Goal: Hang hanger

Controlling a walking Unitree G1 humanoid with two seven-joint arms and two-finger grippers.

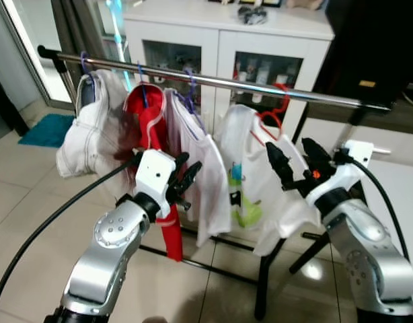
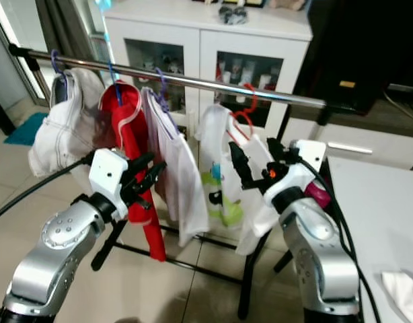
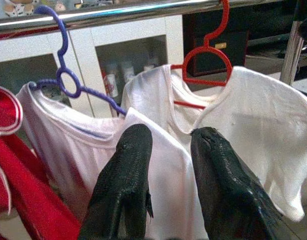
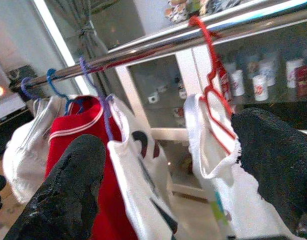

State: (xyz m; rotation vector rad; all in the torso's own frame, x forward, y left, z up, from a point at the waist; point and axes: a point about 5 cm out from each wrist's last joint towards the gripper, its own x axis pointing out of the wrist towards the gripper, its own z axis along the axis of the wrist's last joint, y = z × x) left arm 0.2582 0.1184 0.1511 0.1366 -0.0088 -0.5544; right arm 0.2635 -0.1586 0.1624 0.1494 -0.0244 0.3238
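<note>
A red hanger (image 1: 277, 111) carrying a white printed shirt (image 1: 253, 182) hangs by its hook on the steel rail (image 1: 260, 86), right of the other clothes. My right gripper (image 1: 294, 161) is open just in front of that shirt's right shoulder, holding nothing; in the right wrist view its fingers (image 4: 68, 190) stand wide apart, with the red hanger (image 4: 213, 85) beyond them. My left gripper (image 1: 186, 176) is open and empty, in front of a white shirt on a purple hanger (image 3: 68, 82). Its fingertips (image 3: 128, 165) stand just short of the cloth.
Further left on the rail hang a red garment (image 1: 149, 128) and a white one (image 1: 92, 128). A white glass-door cabinet (image 1: 227, 40) stands behind the rack. The rack's black legs (image 1: 264, 282) rest on tiled floor. A teal mat (image 1: 48, 128) lies left; a white table (image 2: 381, 202) is at right.
</note>
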